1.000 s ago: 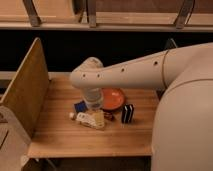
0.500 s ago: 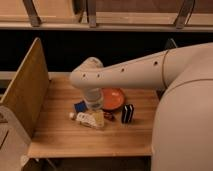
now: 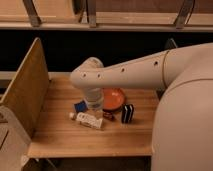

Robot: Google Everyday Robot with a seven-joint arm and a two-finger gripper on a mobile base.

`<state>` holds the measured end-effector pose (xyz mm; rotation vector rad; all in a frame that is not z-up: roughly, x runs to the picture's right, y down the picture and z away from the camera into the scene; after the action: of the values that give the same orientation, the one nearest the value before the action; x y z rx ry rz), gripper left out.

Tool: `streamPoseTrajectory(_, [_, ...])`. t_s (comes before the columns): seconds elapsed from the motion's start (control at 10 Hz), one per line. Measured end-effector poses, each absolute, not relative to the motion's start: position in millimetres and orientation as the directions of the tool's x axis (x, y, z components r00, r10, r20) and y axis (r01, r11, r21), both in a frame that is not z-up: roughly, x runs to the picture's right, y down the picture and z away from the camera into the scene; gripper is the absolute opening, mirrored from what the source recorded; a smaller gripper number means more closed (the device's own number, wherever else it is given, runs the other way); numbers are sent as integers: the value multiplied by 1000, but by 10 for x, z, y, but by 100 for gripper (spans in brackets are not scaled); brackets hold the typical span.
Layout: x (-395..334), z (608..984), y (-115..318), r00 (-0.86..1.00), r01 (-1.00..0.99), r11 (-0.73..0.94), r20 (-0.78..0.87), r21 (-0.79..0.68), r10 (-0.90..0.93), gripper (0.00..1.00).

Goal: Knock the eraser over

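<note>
The eraser (image 3: 127, 113), a small dark block with a white stripe, stands upright on the wooden table (image 3: 90, 137) just right of the orange plate (image 3: 114, 98). My gripper (image 3: 98, 111) hangs from the white arm's wrist (image 3: 93, 97), above the white oblong bottle (image 3: 89, 120), a little left of the eraser and apart from it. A flat blue piece (image 3: 80, 106) lies left of the wrist.
A small red and dark object (image 3: 108, 115) lies between the bottle and the eraser. A tall wooden side panel (image 3: 22, 92) stands along the table's left edge. My large white arm body (image 3: 185, 110) fills the right side. A dark gap and rails lie behind the table.
</note>
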<state>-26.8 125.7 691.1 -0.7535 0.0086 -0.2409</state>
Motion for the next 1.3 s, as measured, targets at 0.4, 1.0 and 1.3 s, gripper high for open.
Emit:
streamPoseTrajectory(0.4, [277, 7142, 1500, 995, 29, 660, -39, -750, -88, 0])
streamPoseTrajectory(1.0, [918, 7232, 1791, 965, -141, 471, -227, -871, -130, 0])
streamPoseTrajectory(1.3, [1200, 7309, 1727, 931, -219, 397, -312, -892, -188, 0])
